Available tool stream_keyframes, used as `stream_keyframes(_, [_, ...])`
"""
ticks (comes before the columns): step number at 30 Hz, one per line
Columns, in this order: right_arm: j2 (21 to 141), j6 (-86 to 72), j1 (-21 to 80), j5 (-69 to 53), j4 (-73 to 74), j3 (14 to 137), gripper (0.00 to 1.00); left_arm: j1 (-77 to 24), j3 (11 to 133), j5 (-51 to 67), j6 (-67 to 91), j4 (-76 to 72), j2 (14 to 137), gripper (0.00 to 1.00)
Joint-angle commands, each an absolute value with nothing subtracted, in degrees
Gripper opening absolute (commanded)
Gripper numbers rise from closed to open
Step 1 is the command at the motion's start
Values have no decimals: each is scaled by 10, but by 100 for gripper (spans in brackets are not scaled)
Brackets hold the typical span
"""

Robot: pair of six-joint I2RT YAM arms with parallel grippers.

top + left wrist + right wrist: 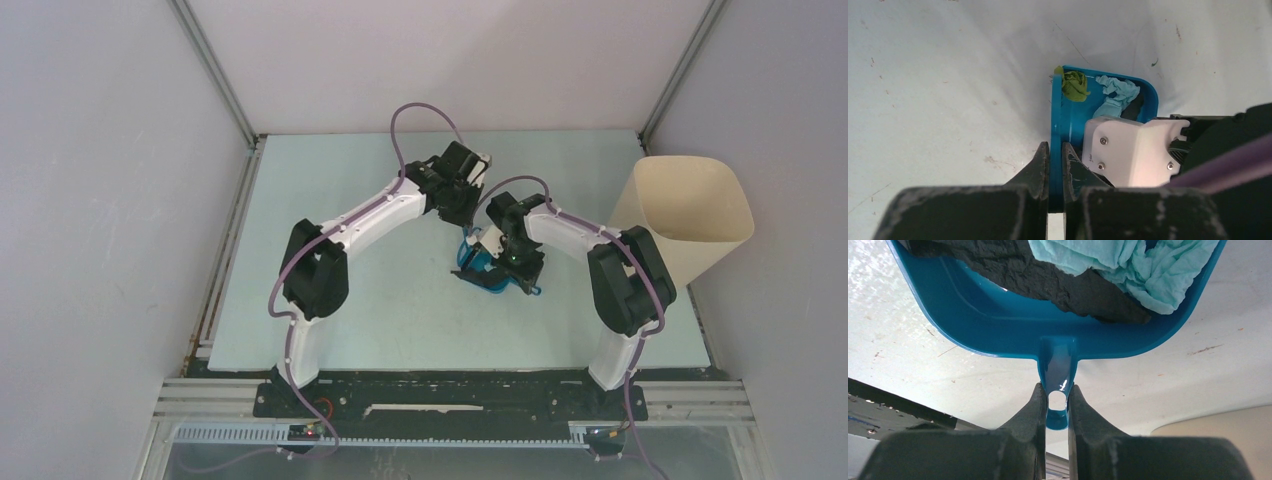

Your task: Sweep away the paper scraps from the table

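Note:
My right gripper is shut on the handle of the blue dustpan, which sits mid-table. In the pan lie paper scraps: a dark wad, a light cyan one and a green one at its mouth. The left gripper is shut on the thin blue hand brush, which stands along the pan's open side with the green wad at its far end. Seen from above, the two grippers meet over the dustpan. The brush's bristles are hidden.
A tall cream bin stands at the right edge of the pale green table, just right of the right arm. Metal rails run along the table's left side, with grey walls all around.

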State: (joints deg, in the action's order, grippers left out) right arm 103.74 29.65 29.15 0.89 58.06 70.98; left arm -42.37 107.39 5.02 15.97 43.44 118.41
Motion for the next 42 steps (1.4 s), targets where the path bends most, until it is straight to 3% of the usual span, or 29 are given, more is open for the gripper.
stream_keyframes(1, [1035, 284, 294, -14, 560, 723, 12, -446, 1071, 101, 203, 387, 1130, 0])
stream_keyframes(11, [1016, 289, 287, -14, 540, 703, 12, -446, 1057, 84, 195, 385, 1092, 0])
stream_keyframes(19, [1011, 287, 283, -26, 525, 695, 12, -446, 1097, 78, 183, 358, 1129, 0])
stream_keyframes(28, [995, 287, 283, -23, 528, 674, 12, -435, 1182, 5, 121, 395, 1166, 0])
stream_keyframes(32, [999, 282, 284, -17, 538, 668, 12, -426, 1212, -79, 64, 402, 1187, 0])
stream_keyframes(38, [998, 272, 287, 0, 565, 667, 12, -400, 1373, -105, 18, 512, 1300, 0])
stream_keyframes(42, [995, 264, 283, 22, 565, 668, 12, -400, 1341, -122, -28, 483, 1309, 0])
